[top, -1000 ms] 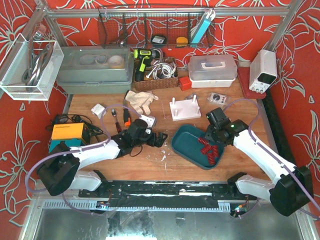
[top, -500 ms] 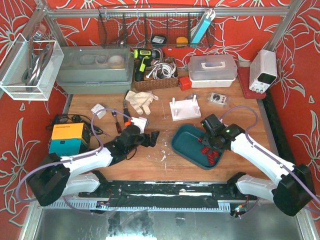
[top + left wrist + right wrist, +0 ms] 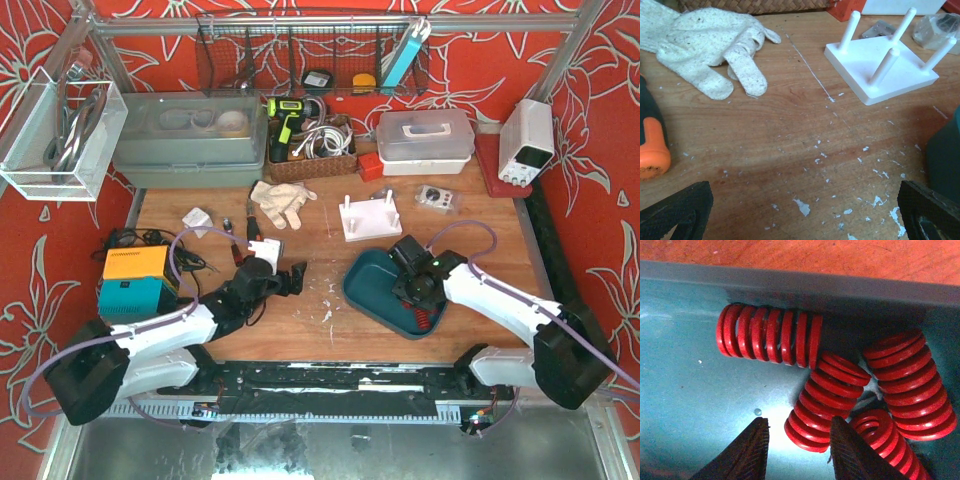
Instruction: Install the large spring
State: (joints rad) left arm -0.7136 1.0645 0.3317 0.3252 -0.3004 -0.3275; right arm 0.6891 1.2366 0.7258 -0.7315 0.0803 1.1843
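Several red coil springs lie in a pile in the teal tray; in the top view they sit at the tray's near right. My right gripper is open and low inside the tray. Its fingers straddle the near end of one spring without closing on it. It also shows in the top view. The white peg base stands behind the tray, also in the left wrist view. My left gripper is open and empty over bare wood.
A white glove and an orange-handled tool lie left of the peg base. The teal tray's rim is at the left gripper's right. An orange and teal box sits at the table's left. Bins and a basket line the back.
My right gripper has moved toward the near left and down into the tray, onto the spring pile. My left gripper has drawn back a little to the left.
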